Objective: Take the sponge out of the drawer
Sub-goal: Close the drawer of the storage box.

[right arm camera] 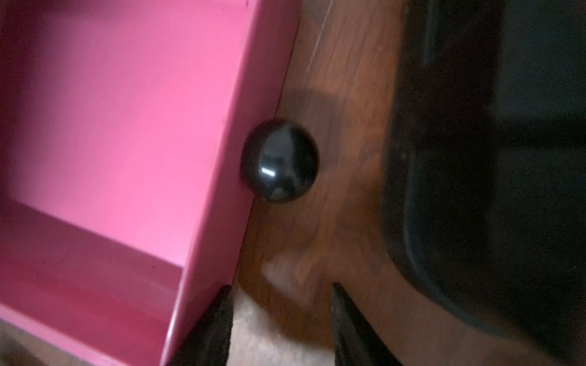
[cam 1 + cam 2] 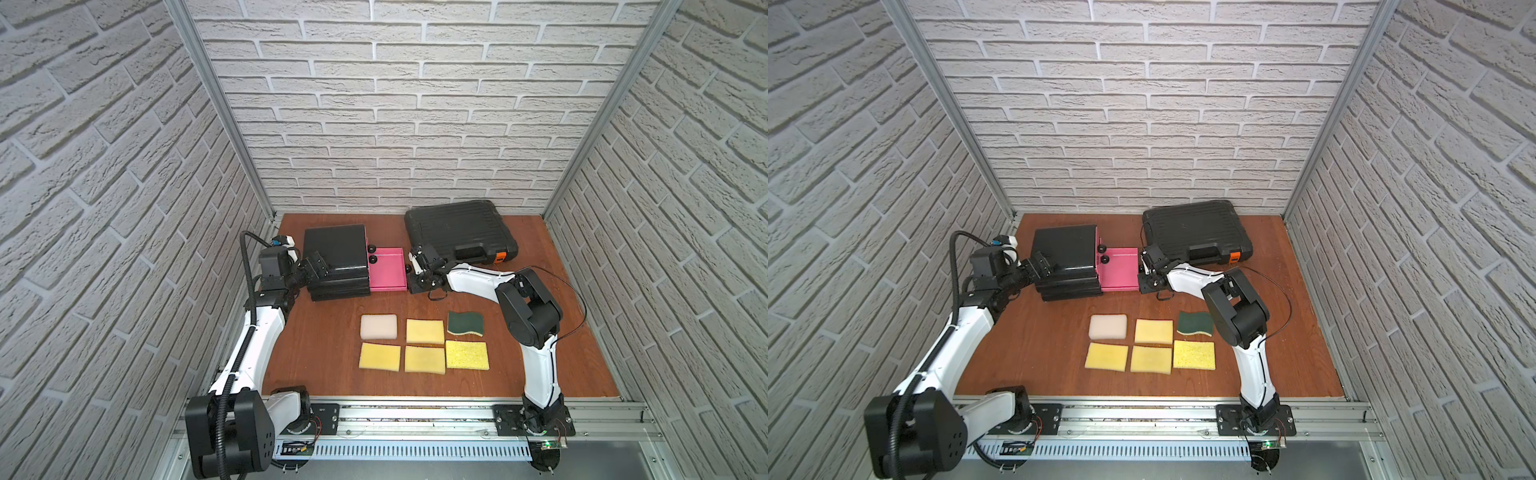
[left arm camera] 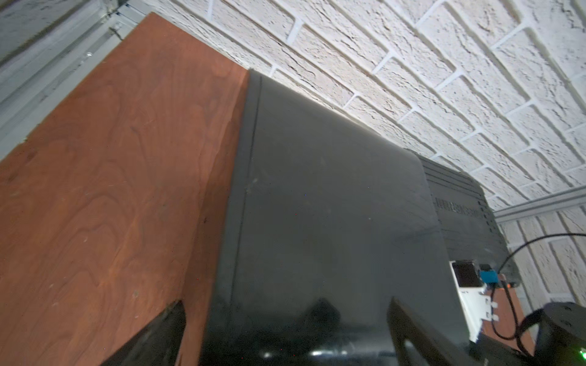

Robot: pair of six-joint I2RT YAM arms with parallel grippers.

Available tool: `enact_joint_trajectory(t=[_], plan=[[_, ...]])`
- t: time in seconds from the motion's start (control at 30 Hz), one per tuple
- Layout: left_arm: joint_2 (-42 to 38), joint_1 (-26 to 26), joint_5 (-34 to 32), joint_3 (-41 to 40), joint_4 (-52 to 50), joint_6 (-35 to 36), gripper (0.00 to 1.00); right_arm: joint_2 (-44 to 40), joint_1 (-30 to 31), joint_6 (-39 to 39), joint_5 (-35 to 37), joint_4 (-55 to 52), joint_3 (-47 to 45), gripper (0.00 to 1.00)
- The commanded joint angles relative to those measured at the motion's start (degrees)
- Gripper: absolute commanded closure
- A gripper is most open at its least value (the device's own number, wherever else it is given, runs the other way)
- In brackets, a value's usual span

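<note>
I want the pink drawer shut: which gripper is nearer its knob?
Right. The right gripper is just short of the knob; the left gripper is against the cabinet, past the drawer.

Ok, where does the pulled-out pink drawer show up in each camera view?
Top views: the pink drawer is mid-table in both, pulled out of the black cabinet.
Left wrist: not in it; the cabinet's top fills the view.
Right wrist: its pink inside takes up much of the picture, with the black knob on its front wall.
Shared landmark: the black tool case, beyond the drawer.
</note>
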Motion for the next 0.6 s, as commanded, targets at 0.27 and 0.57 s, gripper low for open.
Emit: enact_joint_trajectory(t=[0.27,0.57], plan=[[3.99,0.47,9.56,-1.03,8.74,1.18,0.02,4.11,7.45,0.97,-1.22,8.78,7.63,0.5],[4.6,0.45,11.02,-1.99,11.29,-0.32,0.02,4.34,10.22,2.34,-0.53,15.96,5.85,0.48]])
